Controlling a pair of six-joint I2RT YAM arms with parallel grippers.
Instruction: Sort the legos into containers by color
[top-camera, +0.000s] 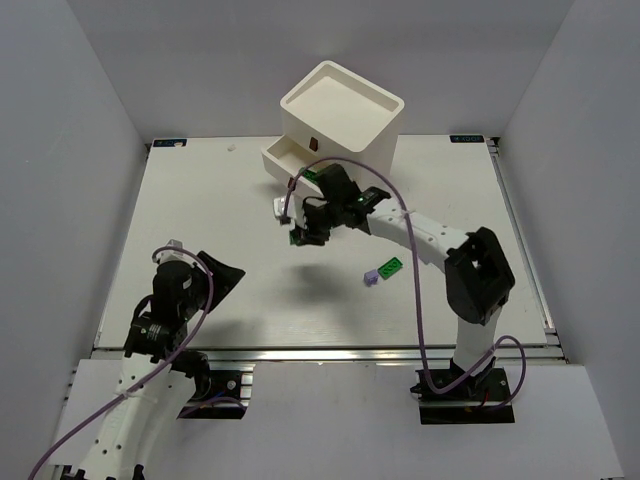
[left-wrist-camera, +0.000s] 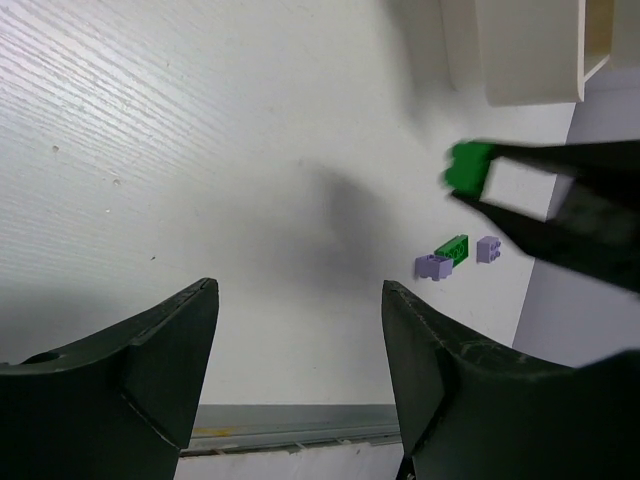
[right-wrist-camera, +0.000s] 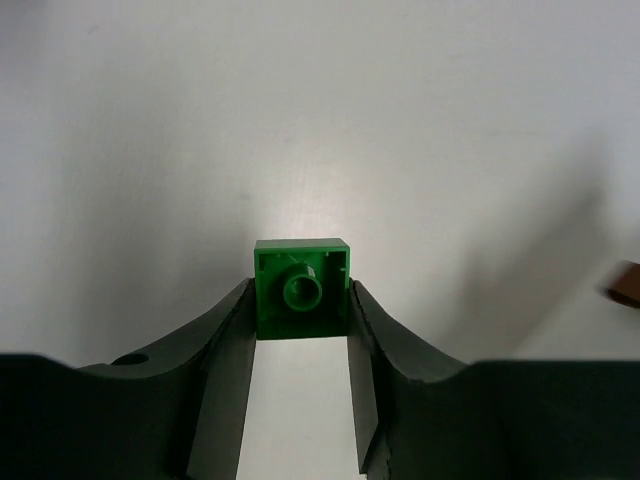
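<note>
The right claw (right-wrist-camera: 300, 300) is clenched on a green brick (right-wrist-camera: 302, 270). Its two fingers press the brick's opposite sides, and the brick's hollow underside with its round tube faces the wrist camera. In the top view this claw (top-camera: 303, 235) hangs clear of the tabletop (top-camera: 200, 200), just in front of the cabinet (top-camera: 340, 100) and near its one pulled-out drawer (top-camera: 283, 155). Which of the stacked drawers that is, I cannot tell. A dark red pull (top-camera: 313, 143) shows on the cabinet front above it. A loose brick (top-camera: 390, 267), also green, lies on the tabletop to the right of the held one, under the right arm's reach. The left wrist view shows it between two lavender bricks (left-wrist-camera: 433, 266), the three close together in a short row. In that same view the held brick shows as a blurred green block at the tip of the dark right arm, above the row. The left claw (top-camera: 222, 272) is released, its fingers (left-wrist-camera: 160, 350) spread wide with nothing between them. It is raised over bare tabletop at the near left, well apart from every brick and from the cabinet.
</note>
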